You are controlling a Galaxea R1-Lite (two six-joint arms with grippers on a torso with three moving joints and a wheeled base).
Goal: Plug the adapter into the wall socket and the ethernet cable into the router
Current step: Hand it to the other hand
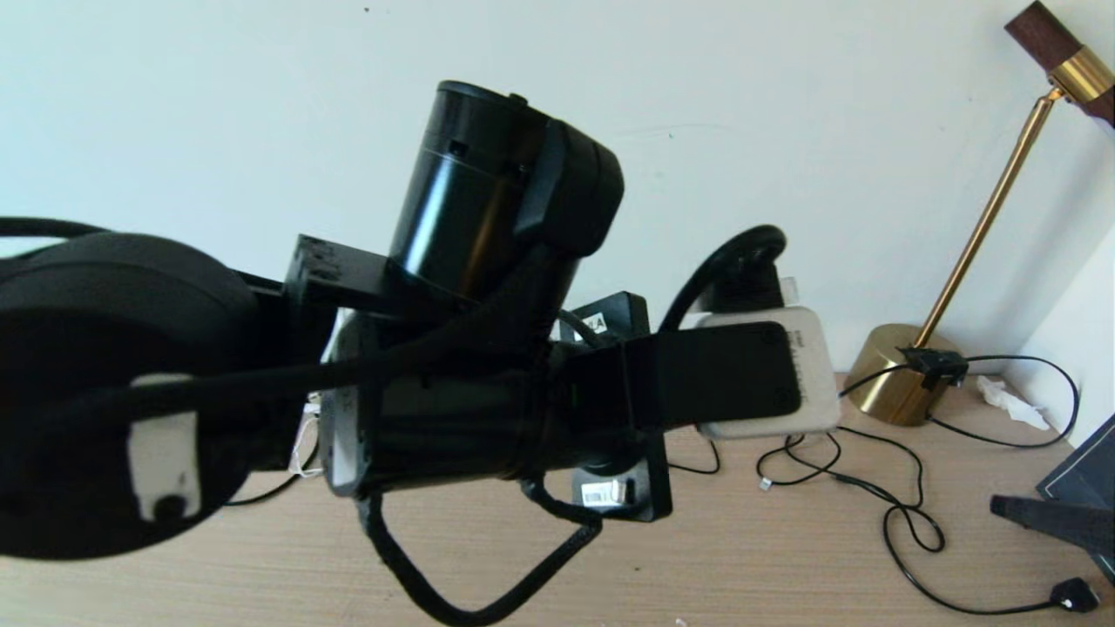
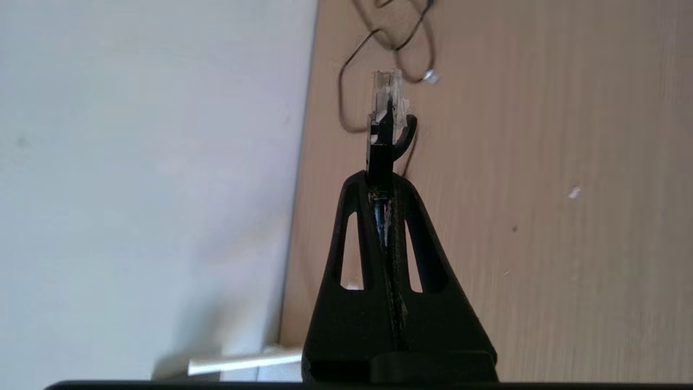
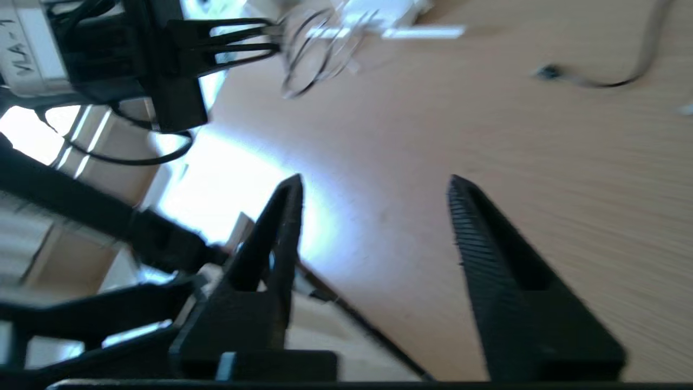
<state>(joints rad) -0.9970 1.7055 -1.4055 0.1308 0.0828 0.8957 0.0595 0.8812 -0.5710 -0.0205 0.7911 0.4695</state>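
My left gripper [image 2: 381, 181] is shut on the ethernet cable's clear plug tip [image 2: 387, 95], which sticks out past the fingertips beside the white wall. In the head view my left arm fills the foreground, with its white wrist camera in front of the wall. A thick black cable [image 1: 727, 261] arches up to the wrist camera. One white stick antenna [image 2: 243, 363] shows. My right gripper [image 3: 374, 184] is open above bare table, with the router [image 3: 379, 13] far off. The adapter and wall socket are hidden.
A brass lamp [image 1: 897, 374] stands right of the router. Thin black cables [image 1: 906, 514] loop over the wooden table [image 1: 766, 566], ending in a black plug [image 1: 1076, 595]. A dark angular object [image 1: 1063, 514] sits at the right edge. Crumpled white paper [image 1: 1010, 401] lies near the corner.
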